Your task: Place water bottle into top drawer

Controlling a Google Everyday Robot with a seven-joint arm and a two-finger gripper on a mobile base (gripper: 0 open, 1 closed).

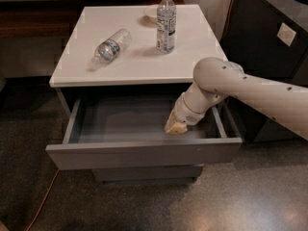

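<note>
Inside the top drawer point(144, 154) hangs the hand point(175, 127); its opening cannot be told.

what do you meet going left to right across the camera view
water bottle lying on the tabletop → taller bottle standing upright → robot arm. The gripper hangs in the open top drawer, roughly below the taller bottle, so it is left unranked.

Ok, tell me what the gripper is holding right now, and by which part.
Nothing that shows: the gripper sits inside the open top drawer, near its right side, while the water bottle lies on the tabletop, apart from it.
</note>
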